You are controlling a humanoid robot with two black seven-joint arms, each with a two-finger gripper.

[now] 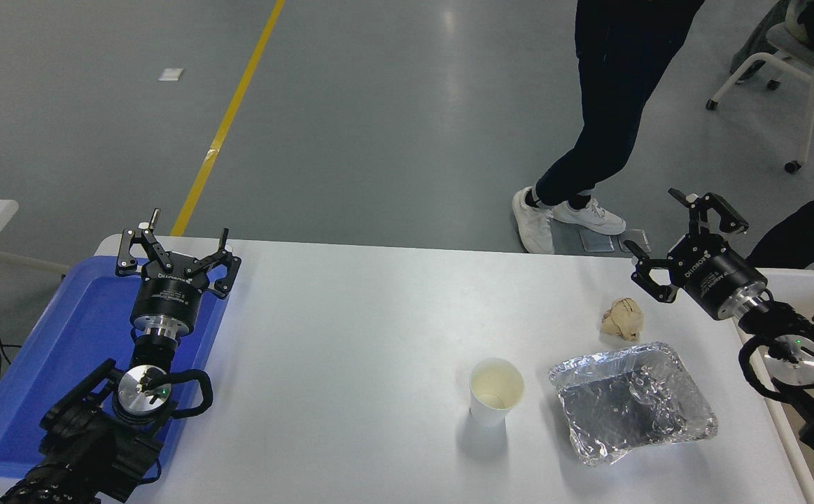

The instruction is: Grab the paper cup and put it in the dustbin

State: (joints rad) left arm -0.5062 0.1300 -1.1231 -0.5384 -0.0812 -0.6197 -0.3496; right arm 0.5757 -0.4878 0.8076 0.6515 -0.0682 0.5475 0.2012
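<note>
The white paper cup (495, 390) stands upright on the white table (351, 329), right of centre, its cream inside showing. The dustbin is out of view. My right gripper (665, 231) is open and empty, raised over the table's far right edge, well behind and to the right of the cup. My left gripper (172, 248) is open and empty, parked over the blue tray at the left.
A crinkled silver foil tray (632, 400) lies just right of the cup. A crumpled tan paper ball (622, 317) sits behind it. A flat blue plastic tray (64, 357) covers the table's left edge. A person's legs (588, 147) stand beyond the far edge.
</note>
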